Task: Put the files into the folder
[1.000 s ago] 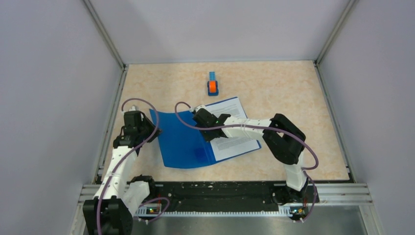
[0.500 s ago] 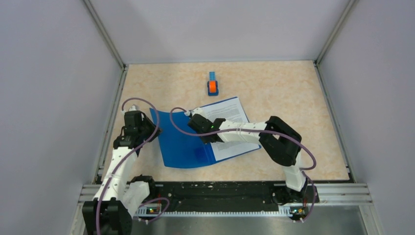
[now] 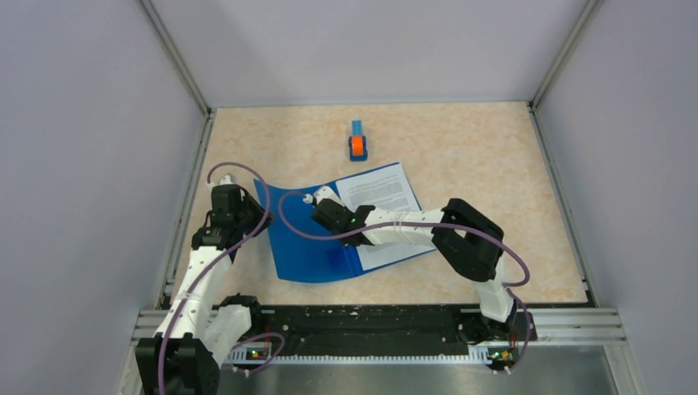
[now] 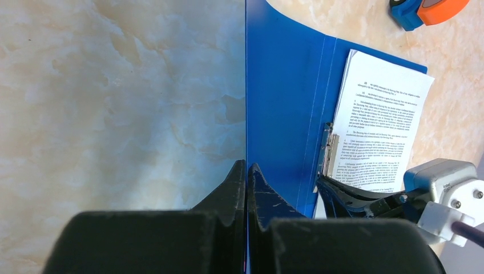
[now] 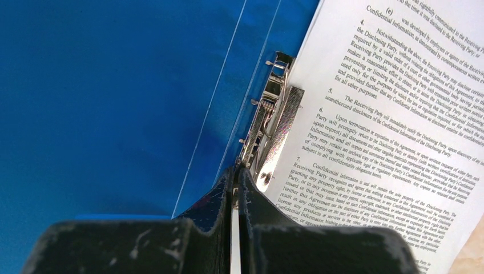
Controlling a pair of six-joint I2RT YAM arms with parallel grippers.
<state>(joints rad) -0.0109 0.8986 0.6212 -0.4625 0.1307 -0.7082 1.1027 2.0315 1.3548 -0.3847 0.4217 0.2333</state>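
The left gripper [image 4: 246, 166] is extended forward on a sharply bent arm, its fingers [image 4: 231, 191] pinched tight on the folder [image 4: 285, 85] edge; the right gripper [image 5: 235, 171] reaches leftward from a sharply bent elbow, fingers pressed together

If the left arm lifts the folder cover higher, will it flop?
Likely floppy: the folder cover already curves up where the left fingers pinch its edge. It looks thin and glossy, so it may slip. The files lie on the other half, so probably add no load.
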